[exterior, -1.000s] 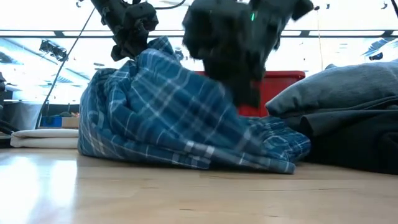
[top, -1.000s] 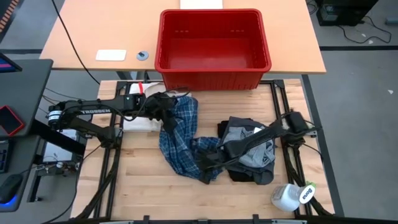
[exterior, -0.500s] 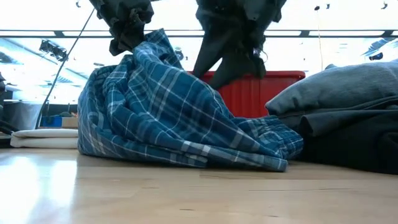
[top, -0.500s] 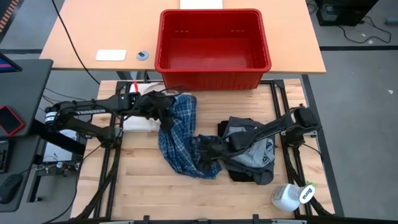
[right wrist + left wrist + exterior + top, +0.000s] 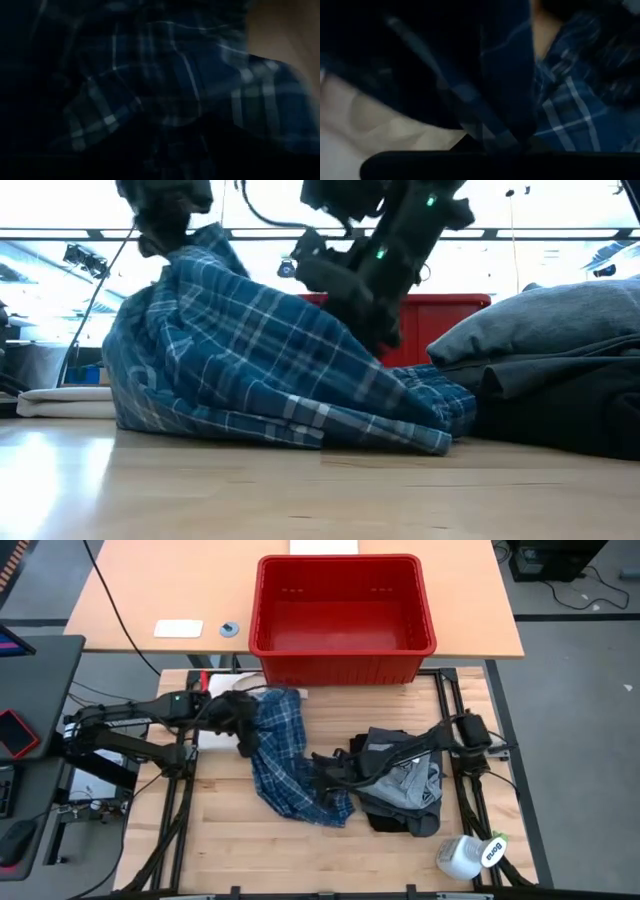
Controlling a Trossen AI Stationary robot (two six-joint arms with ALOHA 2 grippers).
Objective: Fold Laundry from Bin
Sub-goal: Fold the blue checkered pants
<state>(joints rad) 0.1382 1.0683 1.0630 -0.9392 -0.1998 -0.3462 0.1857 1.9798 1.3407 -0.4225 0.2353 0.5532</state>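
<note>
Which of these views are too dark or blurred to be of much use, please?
Both wrist views: dim and blurred, filled by the plaid shirt close up. Low view: bright windows backlight the arms into silhouettes. High view: evenly lit, sharp on the shirt and bin.

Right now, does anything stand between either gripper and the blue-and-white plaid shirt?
Nothing visible does. The left gripper is shut on the blue-and-white plaid shirt at its upper edge, lifting it. The right gripper sits directly against the shirt's other side; the grey garment pile lies behind it, not between.
</note>
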